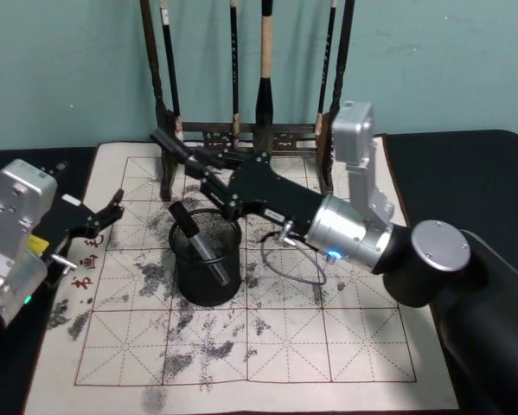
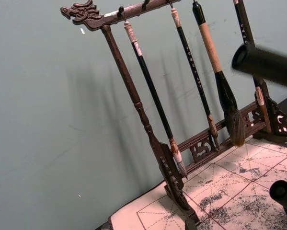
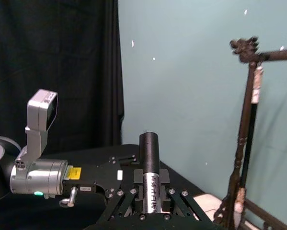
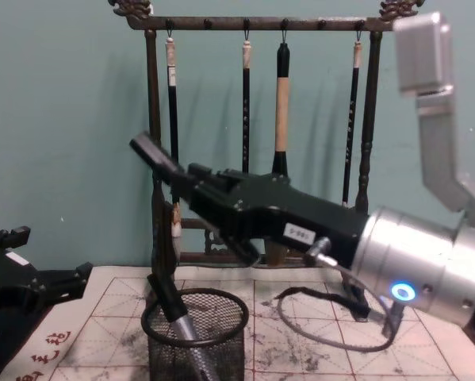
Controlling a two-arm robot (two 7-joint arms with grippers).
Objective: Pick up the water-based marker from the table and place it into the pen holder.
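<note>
My right gripper [image 1: 195, 161] is shut on a water-based marker [image 1: 172, 145] with a black cap and a silver barrel. It holds the marker slanted in the air, above and just behind the pen holder [image 1: 182, 275]. The right wrist view shows that marker [image 3: 149, 163] clamped between the fingers. In the chest view its capped end [image 4: 151, 151] points up and left, over the black mesh pen holder [image 4: 225, 349]. Another marker [image 1: 200, 240] leans inside the holder. My left gripper [image 1: 103, 216] hovers open over the mat's left edge.
A tall dark wooden brush rack [image 1: 241, 134] with several hanging brushes stands right behind the holder, close to my right gripper. A thin cable [image 1: 284, 264] loops over the cream grid mat [image 1: 284, 346] right of the holder. The dark table [image 1: 466, 164] extends right.
</note>
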